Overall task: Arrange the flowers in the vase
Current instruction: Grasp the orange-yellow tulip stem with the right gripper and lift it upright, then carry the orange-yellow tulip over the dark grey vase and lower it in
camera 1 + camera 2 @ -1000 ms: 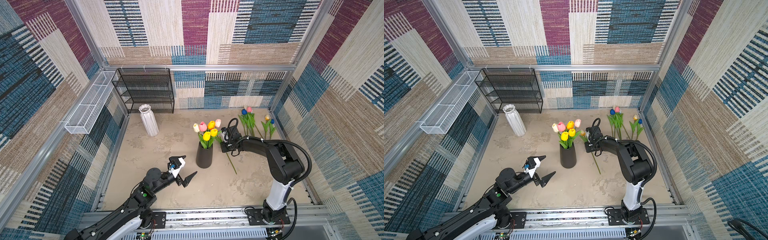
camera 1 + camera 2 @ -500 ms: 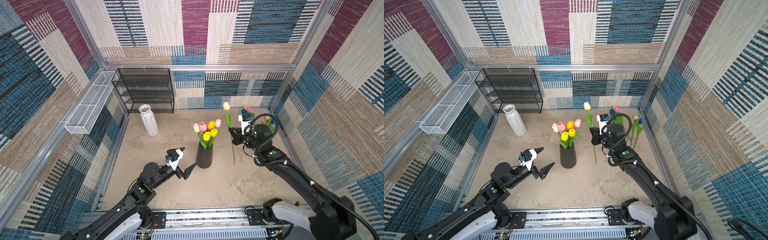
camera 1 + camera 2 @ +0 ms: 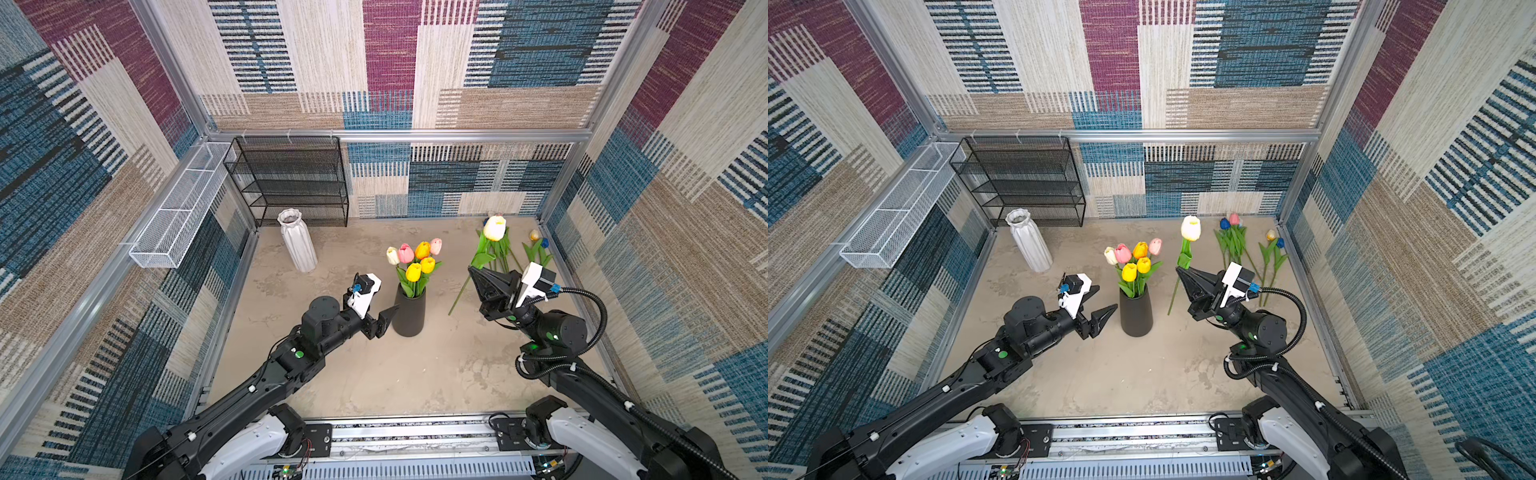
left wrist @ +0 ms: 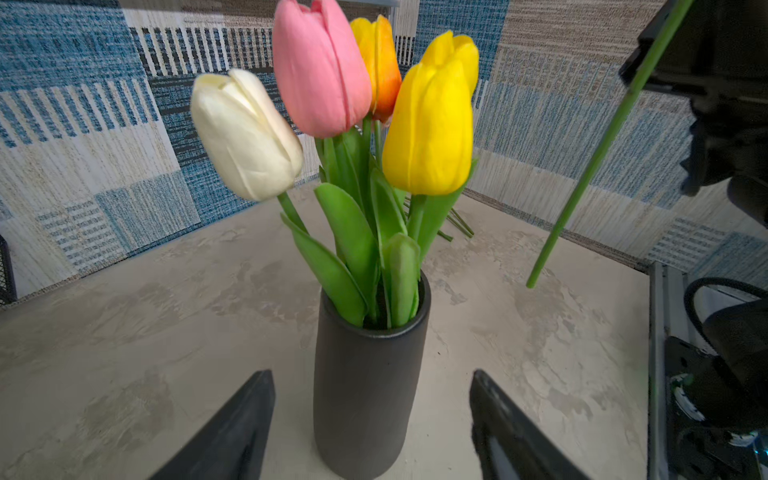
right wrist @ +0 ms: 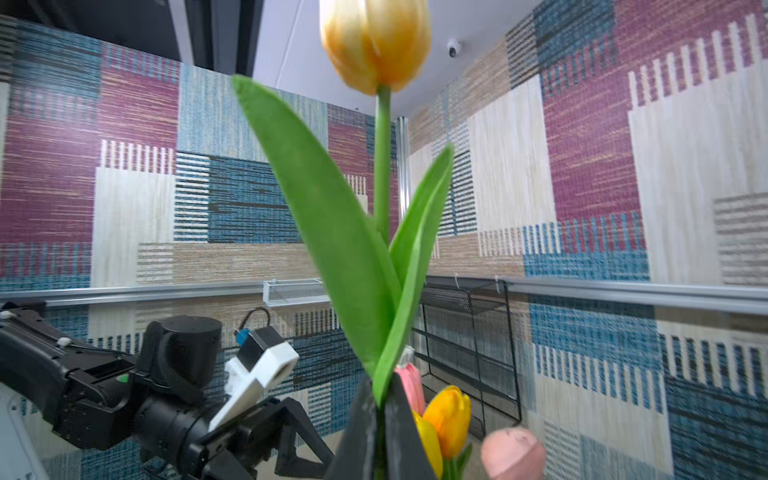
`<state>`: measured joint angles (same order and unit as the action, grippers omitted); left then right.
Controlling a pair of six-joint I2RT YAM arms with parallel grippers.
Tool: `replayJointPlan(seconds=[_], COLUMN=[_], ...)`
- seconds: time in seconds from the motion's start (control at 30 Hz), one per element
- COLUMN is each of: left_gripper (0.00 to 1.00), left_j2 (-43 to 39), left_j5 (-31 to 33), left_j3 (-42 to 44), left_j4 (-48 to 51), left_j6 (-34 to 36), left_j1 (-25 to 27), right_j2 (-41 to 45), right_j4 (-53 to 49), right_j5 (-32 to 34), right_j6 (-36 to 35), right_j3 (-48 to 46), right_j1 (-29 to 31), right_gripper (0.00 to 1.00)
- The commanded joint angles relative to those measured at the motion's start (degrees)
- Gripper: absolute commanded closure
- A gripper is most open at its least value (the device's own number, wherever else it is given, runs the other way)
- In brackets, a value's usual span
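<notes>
The black vase (image 3: 409,316) (image 3: 1136,316) (image 4: 365,395) stands mid-table with several flowers (image 3: 415,259) (image 3: 1133,257) (image 4: 324,75) in it: cream, pink, orange and yellow tulips. My left gripper (image 3: 384,302) (image 3: 1102,299) (image 4: 372,374) is open at the vase's left side. In the left wrist view its fingers flank the vase body with a gap on each side. My right gripper (image 3: 471,270) (image 3: 1179,272) (image 5: 379,399) is shut on the stem of a cream-yellow tulip (image 3: 494,227) (image 3: 1190,227) (image 5: 376,41), held upright to the right of the vase. More flowers (image 3: 538,245) (image 3: 1231,241) lie at the back right.
A white ribbed vase (image 3: 297,241) (image 3: 1030,241) stands at the back left, in front of a black wire shelf (image 3: 291,183) (image 3: 1021,178). A white wire basket (image 3: 183,208) (image 3: 897,208) hangs on the left wall. Patterned walls close in the table.
My right gripper has lifted the cream-yellow tulip off the table and swung it upright, drawing back toward the front. My left gripper has moved up to the black vase and narrowed its opening.
</notes>
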<state>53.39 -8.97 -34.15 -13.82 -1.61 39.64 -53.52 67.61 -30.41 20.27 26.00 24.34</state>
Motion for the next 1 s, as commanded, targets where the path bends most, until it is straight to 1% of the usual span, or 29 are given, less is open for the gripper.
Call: replayJointPlan(seconds=[0.0, 0.1, 0.23, 0.43, 0.73, 0.87, 0.97], left_gripper=[0.24, 0.24, 0.23, 0.23, 0.22, 0.22, 0.22], left_j2=[1.0, 1.5, 0.5, -1.1, -5.1, -6.8, -7.0], left_j5=[0.4, -0.2, 0.0, 0.2, 1.8, 2.1, 2.6], left_j3=[-0.3, -1.2, 0.1, 2.1, 6.3, 7.7, 8.2], left_j4=[-2.3, -1.2, -2.2, -2.0, -2.9, -3.2, -3.2], left_j6=[-1.4, -1.0, -1.4, -1.3, -0.9, -0.6, -0.4], left_j1=[0.0, 0.0, 0.0, 0.0, 0.0, 0.0, 0.0], right_j2=[-3.6, -7.9, -13.5, -19.5, -24.5, -25.1, -25.1], right_j4=[10.2, 12.9, 16.9, 19.3, 19.4, 18.7, 18.1], right_j5=[-2.9, -3.2, -3.0, -2.1, 0.7, 2.1, 2.7], right_j6=[0.0, -0.1, -0.3, -2.1, -7.1, -10.1, -10.9], right_j3=[2.6, 5.1, 7.1, 10.1, 12.7, 12.8, 13.2], right_j1=[1.5, 2.5, 4.0, 6.6, 9.1, 9.2, 9.2], right_gripper=[1.0, 1.0, 1.0, 1.0, 1.0, 1.0, 1.0])
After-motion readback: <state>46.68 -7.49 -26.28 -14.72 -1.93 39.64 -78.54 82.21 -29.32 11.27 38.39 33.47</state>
